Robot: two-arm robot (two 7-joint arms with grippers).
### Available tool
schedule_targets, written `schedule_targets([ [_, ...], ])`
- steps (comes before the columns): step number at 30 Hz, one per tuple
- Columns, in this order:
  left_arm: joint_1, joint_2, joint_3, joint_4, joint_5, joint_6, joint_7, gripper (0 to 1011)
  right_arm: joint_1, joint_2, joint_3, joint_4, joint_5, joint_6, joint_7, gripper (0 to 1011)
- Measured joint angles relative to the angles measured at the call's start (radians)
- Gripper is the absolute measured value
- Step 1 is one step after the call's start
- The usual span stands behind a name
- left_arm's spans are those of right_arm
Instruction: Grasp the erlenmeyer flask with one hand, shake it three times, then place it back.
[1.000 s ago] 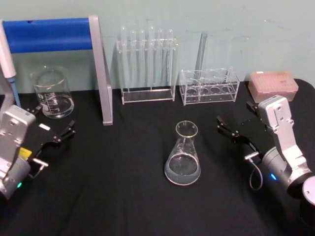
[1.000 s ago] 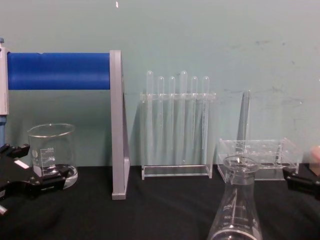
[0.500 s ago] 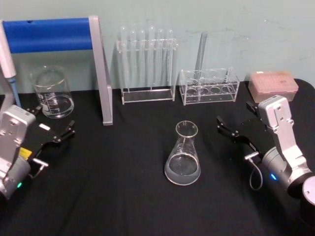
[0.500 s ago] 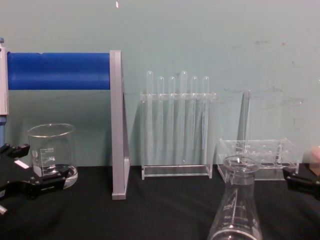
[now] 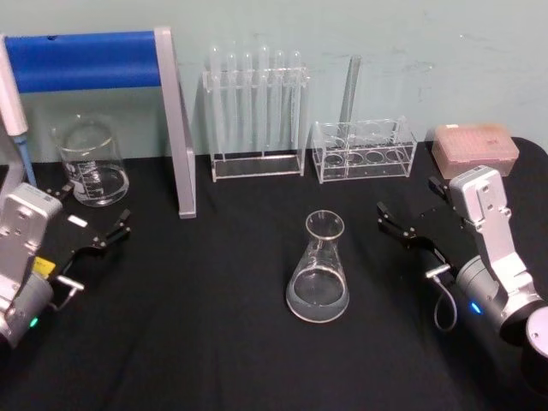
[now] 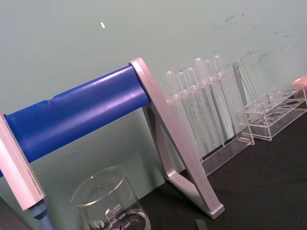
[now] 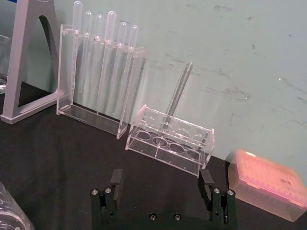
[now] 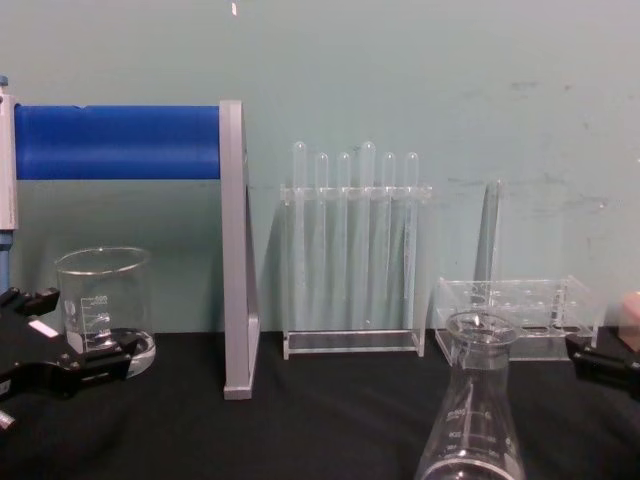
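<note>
The erlenmeyer flask [image 5: 318, 276] is clear glass and stands upright on the black table, near the middle; the chest view shows its neck and flared lip [image 8: 479, 400] low at the right. My right gripper [image 5: 412, 208] hovers open just right of the flask, apart from it, with nothing between its fingers. In the right wrist view the right gripper [image 7: 160, 181] has its jaws spread wide, and an edge of the flask [image 7: 6, 212] shows at a corner. My left gripper [image 5: 91, 214] rests open at the far left, beside the beaker.
A glass beaker [image 5: 90, 163] stands at the back left under a blue-barred grey stand [image 5: 178, 128]. Behind the flask are a rack of test tubes [image 5: 257, 111], a low clear rack [image 5: 364, 152] with one tube, and a pink tip box [image 5: 475, 147].
</note>
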Motion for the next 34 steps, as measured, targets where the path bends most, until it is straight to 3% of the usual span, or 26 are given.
schedule_targets([
  [34, 0.0, 0.0, 0.0, 0.0, 0.0, 0.0, 0.0, 1001, 0.0, 0.0, 0.0, 0.0, 0.0, 0.0, 0.0, 1000],
])
